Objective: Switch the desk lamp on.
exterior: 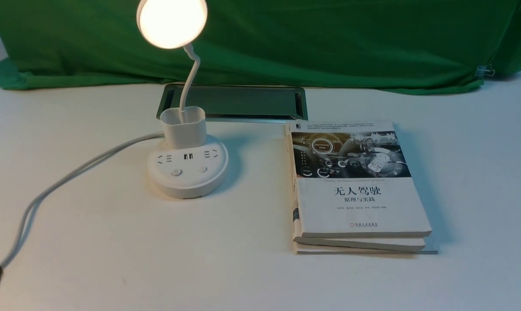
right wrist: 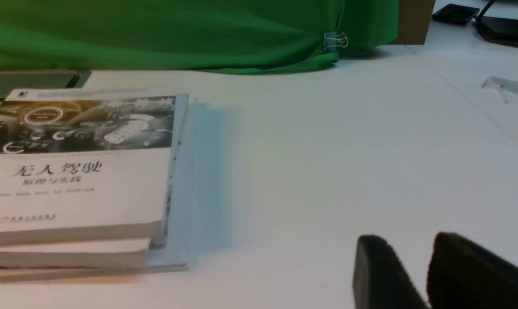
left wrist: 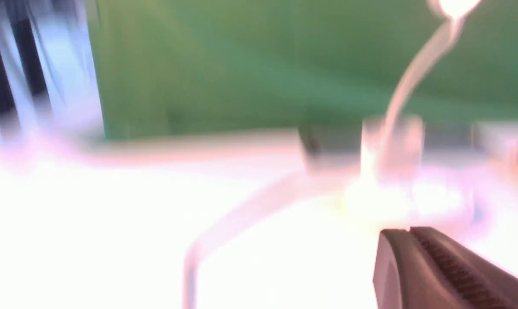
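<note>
- White plastic desk lamp (exterior: 187, 160) stands left of centre in the front view, its round head (exterior: 172, 21) glowing at the top edge, so the switching looks done already.
- Left end effector (left wrist: 435, 266) shows in its wrist view as dark ribbed fingers lying together with no gap, holding nothing; that picture is badly blurred, so I judge this closed only loosely.
- Right end effector (right wrist: 418, 274) sits low in its wrist view, fingers slightly parted and empty, over bare tabletop (exterior: 113, 242).
- Risk: a second press on either of the two buttons (exterior: 176, 172) could put the light out again.
- Risk: the grey cord (exterior: 70, 177) trails toward the lower left corner, close to a dark shape there that may be the left arm; a snag could drag the base.
- Risk: the thin neck (exterior: 190, 75) could bend if knocked.
- Count: one lamp, two buttons, one cord, two thick books (exterior: 355, 181) stacked right of centre with a thin sheet beneath, one green cloth (exterior: 329, 43), one metal hatch (exterior: 243, 101).
</note>
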`<state>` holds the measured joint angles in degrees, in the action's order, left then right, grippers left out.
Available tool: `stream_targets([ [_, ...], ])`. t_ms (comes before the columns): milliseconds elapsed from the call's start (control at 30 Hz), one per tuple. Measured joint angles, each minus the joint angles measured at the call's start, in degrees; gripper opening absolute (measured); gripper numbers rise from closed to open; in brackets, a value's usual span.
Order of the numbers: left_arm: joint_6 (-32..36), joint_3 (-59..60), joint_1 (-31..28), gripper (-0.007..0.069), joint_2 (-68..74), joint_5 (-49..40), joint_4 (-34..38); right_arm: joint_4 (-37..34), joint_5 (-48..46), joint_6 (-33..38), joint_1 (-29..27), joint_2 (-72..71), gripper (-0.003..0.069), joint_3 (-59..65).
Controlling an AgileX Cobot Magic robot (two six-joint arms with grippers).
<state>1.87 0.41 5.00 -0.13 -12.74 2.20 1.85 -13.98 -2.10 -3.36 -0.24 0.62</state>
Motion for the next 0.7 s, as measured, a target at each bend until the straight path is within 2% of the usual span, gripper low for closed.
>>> stream_targets([
  [67, 0.0, 0.2, 0.0, 0.0021, 0.0, -1.9, 1.2, 0.0, 0.0, 0.0, 0.0, 0.0, 0.0241, 0.0],
  [700, 0.8, 0.2, 0.0, 0.0021, 0.0, 0.0, 1.7, 0.0, 0.0, 0.0, 0.0, 0.0, 0.0241, 0.0],
])
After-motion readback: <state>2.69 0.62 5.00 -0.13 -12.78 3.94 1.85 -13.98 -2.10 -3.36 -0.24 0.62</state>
